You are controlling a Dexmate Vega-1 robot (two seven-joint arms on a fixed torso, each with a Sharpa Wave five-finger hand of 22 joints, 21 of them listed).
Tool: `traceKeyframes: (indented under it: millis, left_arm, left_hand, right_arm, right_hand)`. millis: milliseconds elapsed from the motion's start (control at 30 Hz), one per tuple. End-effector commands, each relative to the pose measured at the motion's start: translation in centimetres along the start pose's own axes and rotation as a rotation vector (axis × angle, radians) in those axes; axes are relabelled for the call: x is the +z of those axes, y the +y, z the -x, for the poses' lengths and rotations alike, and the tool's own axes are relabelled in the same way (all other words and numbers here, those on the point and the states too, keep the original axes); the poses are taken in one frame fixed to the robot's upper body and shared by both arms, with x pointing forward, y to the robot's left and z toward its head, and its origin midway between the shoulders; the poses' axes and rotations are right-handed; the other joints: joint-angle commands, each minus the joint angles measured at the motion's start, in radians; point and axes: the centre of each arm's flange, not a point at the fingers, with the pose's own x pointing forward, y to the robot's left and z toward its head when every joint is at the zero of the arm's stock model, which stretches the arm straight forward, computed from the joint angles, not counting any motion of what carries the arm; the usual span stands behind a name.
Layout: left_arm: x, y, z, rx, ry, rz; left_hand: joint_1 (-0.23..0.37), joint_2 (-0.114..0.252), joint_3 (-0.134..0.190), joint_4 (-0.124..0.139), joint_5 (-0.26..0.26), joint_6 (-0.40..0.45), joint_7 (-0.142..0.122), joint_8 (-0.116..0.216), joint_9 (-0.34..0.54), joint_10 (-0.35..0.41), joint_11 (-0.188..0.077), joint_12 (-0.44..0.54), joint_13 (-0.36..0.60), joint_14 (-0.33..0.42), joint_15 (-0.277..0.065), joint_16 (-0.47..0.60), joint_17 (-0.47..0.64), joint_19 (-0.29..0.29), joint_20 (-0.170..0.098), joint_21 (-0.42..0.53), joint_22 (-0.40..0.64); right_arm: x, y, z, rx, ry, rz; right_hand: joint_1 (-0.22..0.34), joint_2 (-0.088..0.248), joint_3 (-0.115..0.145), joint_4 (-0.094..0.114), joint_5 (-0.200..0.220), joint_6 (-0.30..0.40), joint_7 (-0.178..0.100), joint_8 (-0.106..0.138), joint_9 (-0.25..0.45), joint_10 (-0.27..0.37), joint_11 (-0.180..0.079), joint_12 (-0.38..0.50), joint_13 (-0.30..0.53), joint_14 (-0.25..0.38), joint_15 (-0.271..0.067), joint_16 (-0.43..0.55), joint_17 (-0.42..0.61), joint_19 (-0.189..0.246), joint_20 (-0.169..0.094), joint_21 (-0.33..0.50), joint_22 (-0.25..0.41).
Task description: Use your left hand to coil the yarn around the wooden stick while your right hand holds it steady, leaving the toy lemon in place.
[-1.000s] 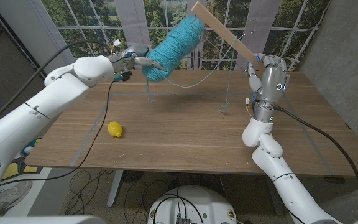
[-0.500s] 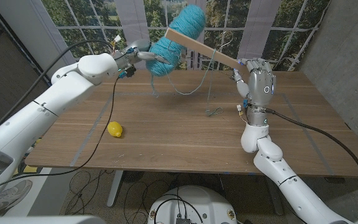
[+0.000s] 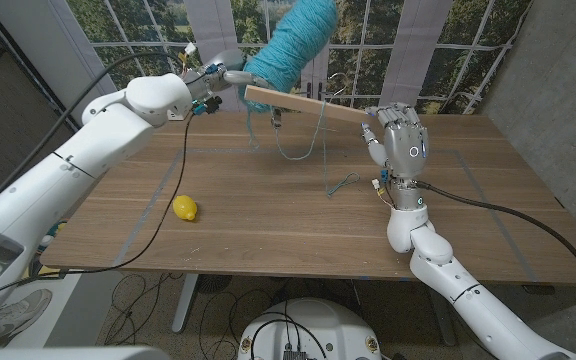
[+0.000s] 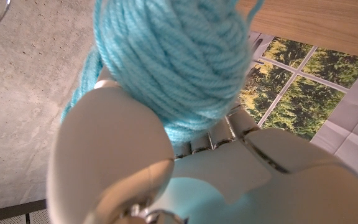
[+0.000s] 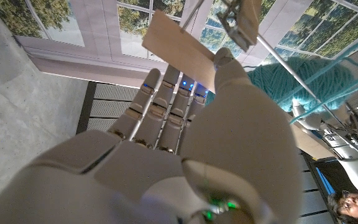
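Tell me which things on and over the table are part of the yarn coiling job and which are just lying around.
Part of the job:
yarn skein, gripped by the left hand
wooden stick, held by the right hand

Just lying about:
toy lemon, to be left where it lies on the table
wooden table
windows behind
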Motion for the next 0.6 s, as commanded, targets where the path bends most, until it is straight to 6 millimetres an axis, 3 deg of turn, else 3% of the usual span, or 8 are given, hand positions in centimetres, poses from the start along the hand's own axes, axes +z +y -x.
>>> traceKeyframes:
  millis: [33, 600]
  left_arm:
    - [3.0, 1.4, -0.1, -0.039, 0.039, -0.07]
    - [6.9, 2.6, -0.5, -0.098, 0.05, -0.122]
  left_hand:
    - [0.135, 0.149, 0.126, 0.115, 0.005, 0.154, -0.069, 0.005, 0.004, 0.175, -0.166, 0.003, 0.211, 0.126, -0.186, -0.002, 0.002, -0.009, 0.0, 0.011, -0.002]
    - [0.134, 0.147, 0.131, 0.111, 0.004, 0.155, -0.065, -0.002, 0.009, 0.178, -0.167, 0.0, 0.215, 0.134, -0.188, -0.006, 0.003, -0.006, 0.002, 0.034, -0.014]
  right_arm:
    - [0.0, 0.6, 0.9, 0.032, -0.03, 0.032]
    - [0.6, 1.6, 1.3, 0.052, -0.077, 0.1]
  right_hand:
    - [0.056, 0.058, -0.004, -0.001, 0.005, 0.151, -0.15, -0.001, 0.066, 0.086, -0.085, 0.003, 0.001, -0.007, -0.137, -0.003, 0.004, -0.002, -0.069, 0.005, 0.001]
    - [0.066, 0.057, -0.013, -0.003, 0.008, 0.161, -0.152, -0.004, 0.059, 0.092, -0.087, -0.006, 0.0, -0.011, -0.137, -0.006, 0.005, -0.006, -0.072, 0.013, 0.0]
